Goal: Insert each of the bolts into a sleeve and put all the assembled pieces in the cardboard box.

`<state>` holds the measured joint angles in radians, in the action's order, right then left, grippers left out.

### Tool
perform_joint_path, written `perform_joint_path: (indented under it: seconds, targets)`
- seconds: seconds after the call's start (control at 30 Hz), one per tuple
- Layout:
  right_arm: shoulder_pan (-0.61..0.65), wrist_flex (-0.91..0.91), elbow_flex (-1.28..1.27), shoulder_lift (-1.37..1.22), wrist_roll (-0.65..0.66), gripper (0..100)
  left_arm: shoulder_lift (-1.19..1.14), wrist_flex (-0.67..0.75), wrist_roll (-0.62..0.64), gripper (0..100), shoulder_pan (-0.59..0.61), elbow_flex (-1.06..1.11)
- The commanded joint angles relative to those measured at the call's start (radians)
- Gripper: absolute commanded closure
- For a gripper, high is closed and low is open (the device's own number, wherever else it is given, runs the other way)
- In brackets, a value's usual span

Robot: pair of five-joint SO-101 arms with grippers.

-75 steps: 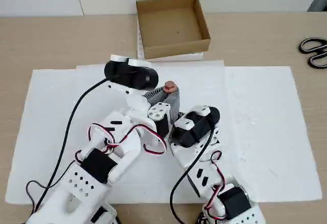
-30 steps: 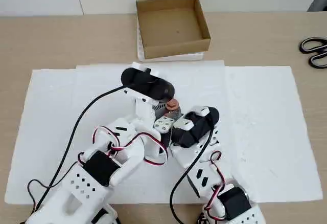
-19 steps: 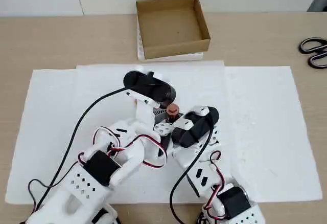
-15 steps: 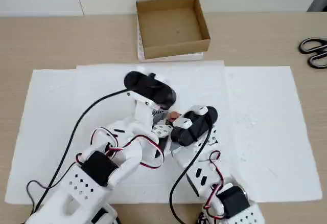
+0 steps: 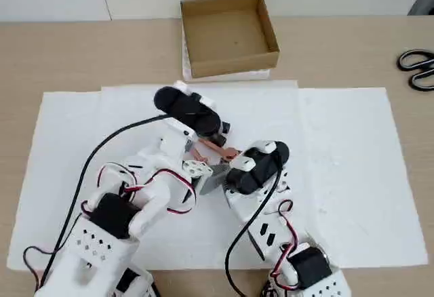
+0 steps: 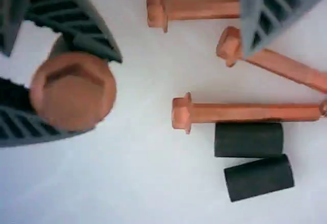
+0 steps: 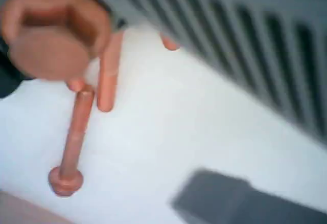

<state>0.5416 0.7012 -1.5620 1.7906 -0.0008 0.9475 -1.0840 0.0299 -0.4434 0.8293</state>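
Three loose copper bolts (image 6: 245,112) lie on the white paper beside two black sleeves (image 6: 248,139). Another bolt (image 6: 71,91), seen head-on, sits pinched between dark ribbed fingers (image 6: 76,24); they look like those of my right gripper (image 5: 230,156), which is shut on it. The same bolt head (image 7: 51,29) shows blurred in the right wrist view, next to one ribbed finger (image 7: 230,45), with a loose bolt (image 7: 71,142) and a grey shadow on the paper below. My left gripper (image 6: 179,55) hangs open over the loose bolts, nothing between its fingers. The cardboard box (image 5: 234,63) stands at the back.
White paper (image 5: 339,175) covers the middle of the wooden table. Scissors (image 5: 417,70) lie at the far right edge. Both arms crowd the centre front, their cables trailing toward the near edge.
The left arm first swung in toward the right gripper, and the upright bolt went down with it. Now the left arm has drawn back to the left, and the bolt stays at the right gripper.
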Motion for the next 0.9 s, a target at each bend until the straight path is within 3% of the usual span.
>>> perform_joint_path:
  seconds: [0.0, 0.33, 0.5, 0.7, 0.87]
  targets:
    - [-0.028, -0.031, 0.014, 0.01, -0.006, 99.5, 0.012, -0.002, 0.0, 73, 0.028, -0.048]
    - [-0.03, -0.03, 0.014, 0.01, -0.006, 99.5, 0.012, 0.06, 0.075, 73, 0.126, -0.104]
    - [-0.107, -0.024, 0.021, 0.01, -0.002, 99.5, 0.003, 0.037, 0.103, 73, 0.267, -0.104]
    - [-0.274, -0.019, 0.095, -0.001, 0.002, 99.5, 0.003, -0.124, 0.095, 73, 0.476, -0.133]
    - [-0.286, 0.088, 0.308, -0.084, 0.002, 99.5, -0.005, -0.132, 0.003, 73, 0.621, -0.142]
